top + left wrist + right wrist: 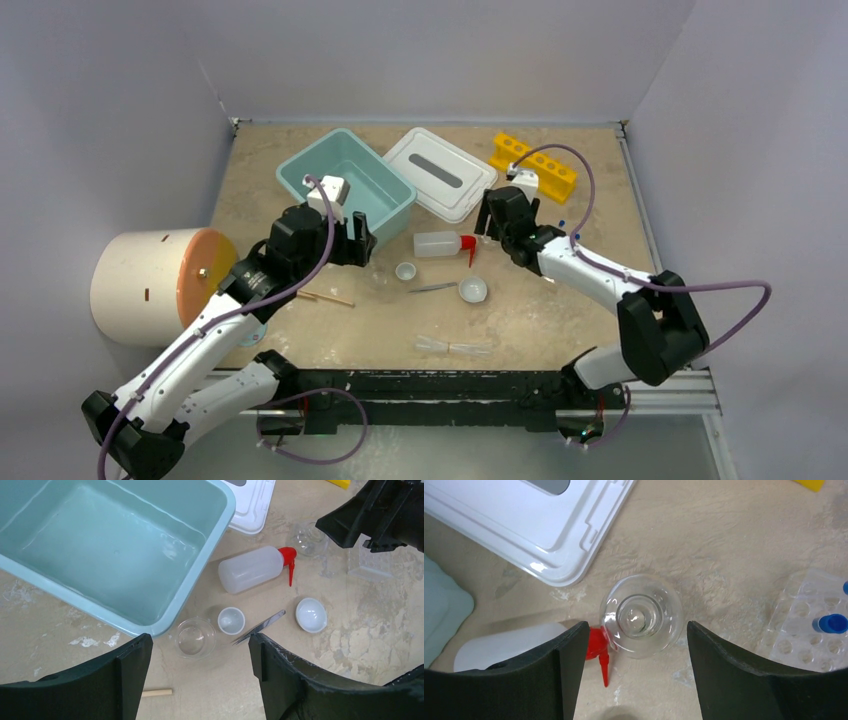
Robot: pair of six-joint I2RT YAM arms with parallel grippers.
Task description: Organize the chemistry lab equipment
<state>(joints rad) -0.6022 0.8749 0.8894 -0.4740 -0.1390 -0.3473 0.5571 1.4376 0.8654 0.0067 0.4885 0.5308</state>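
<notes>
My left gripper (pixel 200 650) hangs open over a small clear glass cup (pixel 196 637), beside the teal tub (pixel 150 622). Near it lie a tiny white bowl (pixel 231 620), metal tweezers (pixel 260 627), a larger white bowl (pixel 311 615) and the clear squeeze bottle (pixel 250 570) with its red nozzle (pixel 599 645). My right gripper (pixel 636 630) is open above a clear glass flask (pixel 641 615), with a gap on each side. Wooden sticks (pixel 325 297) and clear tubes (pixel 452 347) lie nearer the arm bases.
The white lid (pixel 440 172) lies right of the tub, with a yellow rack (pixel 533 165) beyond it. A clear tray with blue-capped tubes (pixel 819 625) sits right of the flask. The big cream cylinder (pixel 150 285) lies at the left edge.
</notes>
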